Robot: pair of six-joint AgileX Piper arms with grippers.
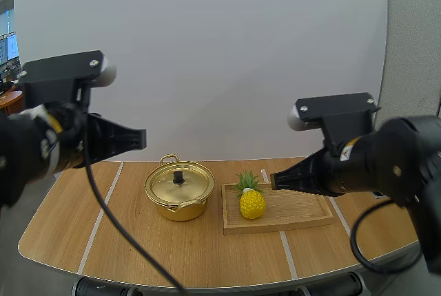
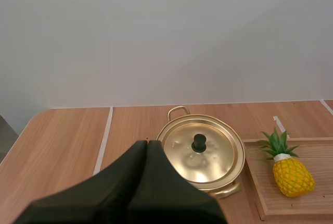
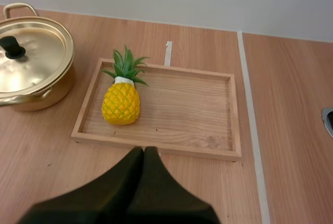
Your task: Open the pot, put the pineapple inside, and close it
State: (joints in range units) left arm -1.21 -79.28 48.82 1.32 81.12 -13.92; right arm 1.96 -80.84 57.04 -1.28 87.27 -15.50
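both jaws closed, empty | lid (image 1: 167,187) on pot (image 1: 180,211) | pineapple (image 1: 251,203) in tray (image 1: 303,208) just beside pot

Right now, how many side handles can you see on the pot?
2. The far handle is at the back rim of the pot; the near handle is at its front, toward the wooden tray.
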